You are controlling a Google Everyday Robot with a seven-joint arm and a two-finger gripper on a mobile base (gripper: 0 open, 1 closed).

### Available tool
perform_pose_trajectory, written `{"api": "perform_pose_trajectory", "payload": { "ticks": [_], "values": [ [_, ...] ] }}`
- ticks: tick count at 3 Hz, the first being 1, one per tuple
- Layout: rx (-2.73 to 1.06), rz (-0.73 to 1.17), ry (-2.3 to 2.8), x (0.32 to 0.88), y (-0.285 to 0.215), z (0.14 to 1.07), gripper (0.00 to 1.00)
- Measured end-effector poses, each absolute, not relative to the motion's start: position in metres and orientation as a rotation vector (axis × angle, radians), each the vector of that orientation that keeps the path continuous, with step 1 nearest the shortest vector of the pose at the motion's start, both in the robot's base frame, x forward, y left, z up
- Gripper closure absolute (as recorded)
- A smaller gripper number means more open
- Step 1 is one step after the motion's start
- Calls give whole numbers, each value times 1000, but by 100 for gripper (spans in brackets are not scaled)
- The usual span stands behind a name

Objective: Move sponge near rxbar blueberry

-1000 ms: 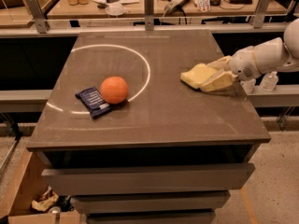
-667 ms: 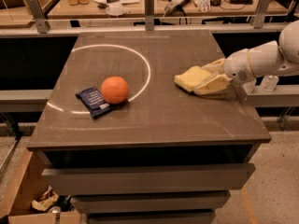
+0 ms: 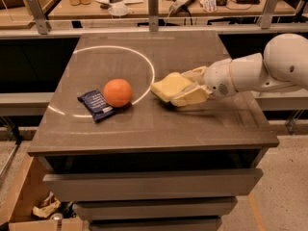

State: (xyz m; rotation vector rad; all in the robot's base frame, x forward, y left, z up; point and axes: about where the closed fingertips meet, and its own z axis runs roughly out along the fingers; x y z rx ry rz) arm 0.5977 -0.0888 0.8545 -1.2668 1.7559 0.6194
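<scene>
The tool [image 3: 180, 88] is clamped on the sponge [image 3: 167, 84], low over the surface [image 3: 192, 124]. Ahead of its tips sits the ball [image 3: 117, 92]. The bar [image 3: 95, 104] lies just beyond the ball, well apart from the sponge.
</scene>
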Motion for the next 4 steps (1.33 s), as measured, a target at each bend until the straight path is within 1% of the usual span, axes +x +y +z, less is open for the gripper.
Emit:
{"api": "perform_pose_trajectory", "payload": {
  "ticks": [1, 2, 4],
  "values": [
    [-1329, 621, 1784, 586, -85, 854, 100],
    [-1363, 644, 1781, 567, -70, 858, 100],
    [-1405, 697, 1758, 538, -26, 858, 100]
  ]
}}
